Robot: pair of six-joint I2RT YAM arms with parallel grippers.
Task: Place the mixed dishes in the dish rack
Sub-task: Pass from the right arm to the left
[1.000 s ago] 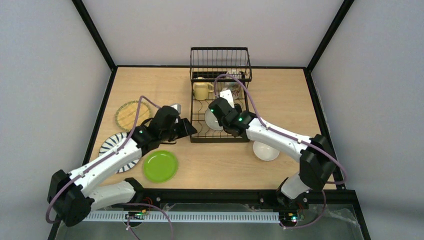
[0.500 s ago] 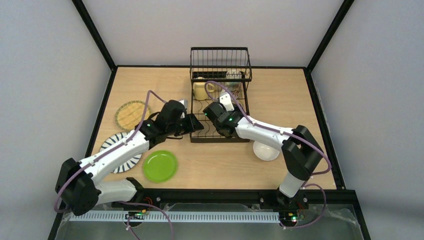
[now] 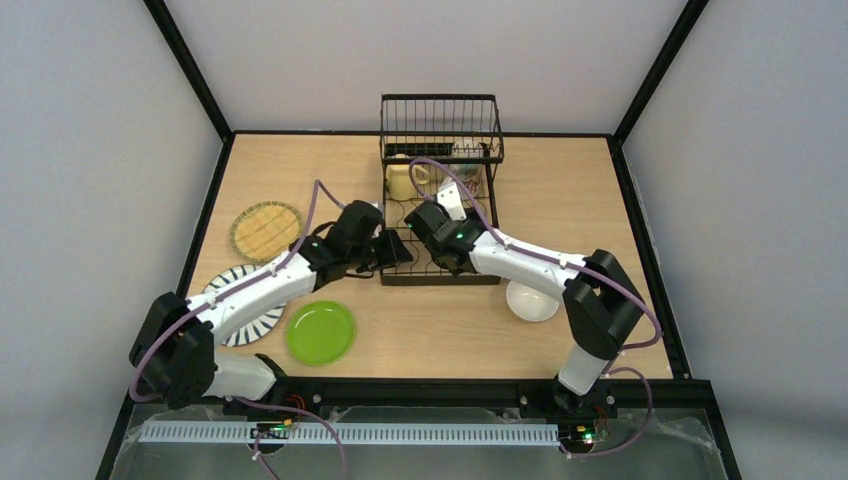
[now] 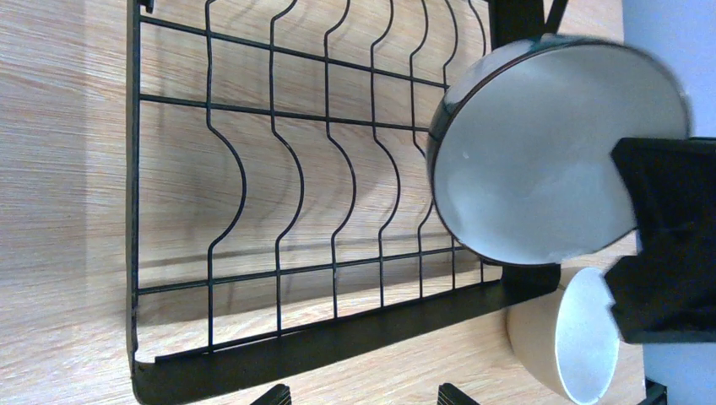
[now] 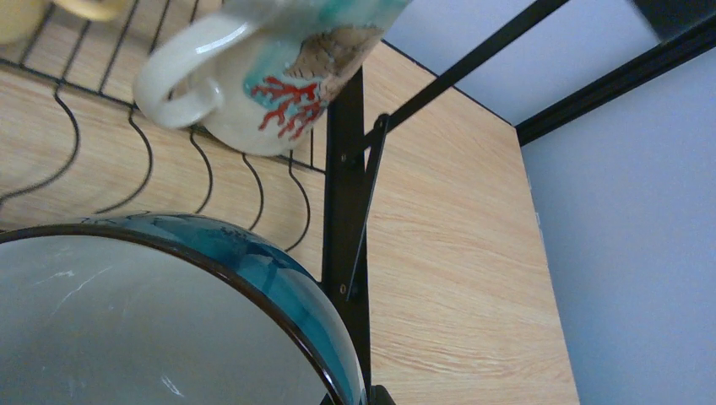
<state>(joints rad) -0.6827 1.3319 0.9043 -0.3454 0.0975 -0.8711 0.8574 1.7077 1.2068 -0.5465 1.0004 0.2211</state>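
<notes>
Right gripper is clamped on the blue bowl, tilting it over the rack. The left gripper gapes empty just short of it. Beyond the right fingers, yellow mug and patterned mug are racked. Still out, behind both sets of fingers: white bowl, green plate, striped plate, woven plate.

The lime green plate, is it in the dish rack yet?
No, the lime green plate lies flat on the table near its front edge, outside the dish rack.
</notes>
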